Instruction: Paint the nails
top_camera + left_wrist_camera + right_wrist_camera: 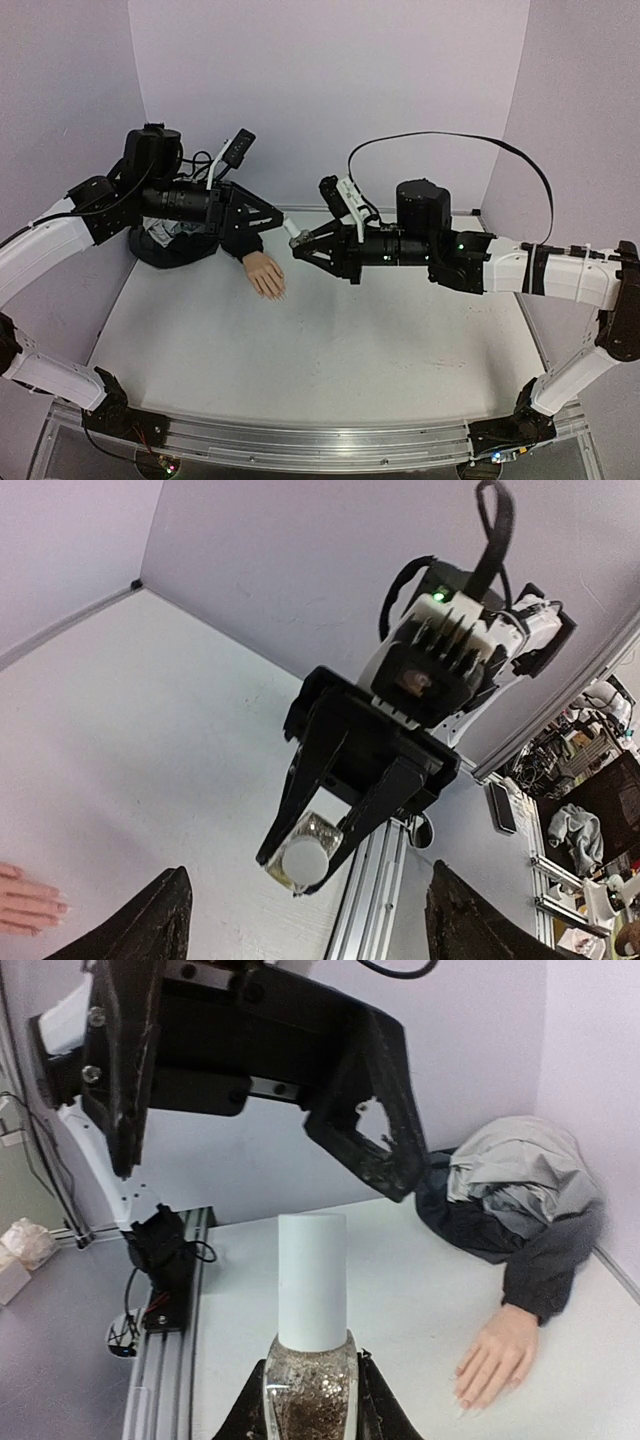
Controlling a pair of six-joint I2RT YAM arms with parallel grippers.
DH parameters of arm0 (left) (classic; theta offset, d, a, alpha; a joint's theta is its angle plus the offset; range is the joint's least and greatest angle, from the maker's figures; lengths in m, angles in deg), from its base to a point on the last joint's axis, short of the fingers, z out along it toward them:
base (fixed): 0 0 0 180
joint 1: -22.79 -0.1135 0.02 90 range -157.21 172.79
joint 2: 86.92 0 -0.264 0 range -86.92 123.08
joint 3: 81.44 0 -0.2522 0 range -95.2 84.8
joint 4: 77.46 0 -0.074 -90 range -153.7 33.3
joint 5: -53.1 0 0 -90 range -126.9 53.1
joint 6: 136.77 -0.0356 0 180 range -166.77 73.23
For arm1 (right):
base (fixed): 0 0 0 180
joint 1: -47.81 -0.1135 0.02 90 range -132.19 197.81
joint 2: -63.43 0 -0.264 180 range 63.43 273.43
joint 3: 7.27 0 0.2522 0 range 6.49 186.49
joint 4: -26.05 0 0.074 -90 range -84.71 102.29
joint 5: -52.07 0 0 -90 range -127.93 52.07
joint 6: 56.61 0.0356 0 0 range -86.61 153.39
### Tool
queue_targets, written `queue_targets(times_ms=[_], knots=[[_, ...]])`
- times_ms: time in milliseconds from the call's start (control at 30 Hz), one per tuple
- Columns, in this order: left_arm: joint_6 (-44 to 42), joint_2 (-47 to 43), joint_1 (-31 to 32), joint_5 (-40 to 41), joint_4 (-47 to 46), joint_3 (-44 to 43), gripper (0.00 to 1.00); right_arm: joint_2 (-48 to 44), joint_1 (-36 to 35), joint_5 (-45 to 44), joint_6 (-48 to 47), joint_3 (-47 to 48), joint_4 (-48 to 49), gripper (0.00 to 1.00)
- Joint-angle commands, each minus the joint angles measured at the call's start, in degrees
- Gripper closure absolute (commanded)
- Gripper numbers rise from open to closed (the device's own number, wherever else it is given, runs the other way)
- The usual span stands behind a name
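From above, the left claw [262, 214] hangs spread wide and empty over the dark jacket [180, 248] at centre left. Just right of it, the right claw [299, 243] is clamped on a small bottle [293, 232]. The mannequin hand [267, 275] lies on the desk [330, 350] just below them. In the left wrist view the bottle's white cap [303, 858] faces the camera, and only fingertips with pale nails [60, 907] show at the lower left edge. The right wrist view shows glittery flecks filling the clear bottle. There the hand lies at lower right, its nails hard to make out.
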Motion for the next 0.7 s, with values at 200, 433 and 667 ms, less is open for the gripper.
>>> queue_targets(times_ms=[200,433,667], knots=[[5.87,3.15,-0.03,1.56,5.99,-3.75,0.36,2.31,-3.23,-14.36,-6.12,5.06,-2.5,1.0],[6.62,5.85,0.05,-0.65,5.62,-4.59,0.58,4.11,-4.48,-15.51,-7.06,6.31,-3.55,1.0],[6.94,6.07,0.11,-1.06,5.54,-3.86,0.78,4.15,-4.64,-17.58,-5.63,6.32,-2.3,1.0]])
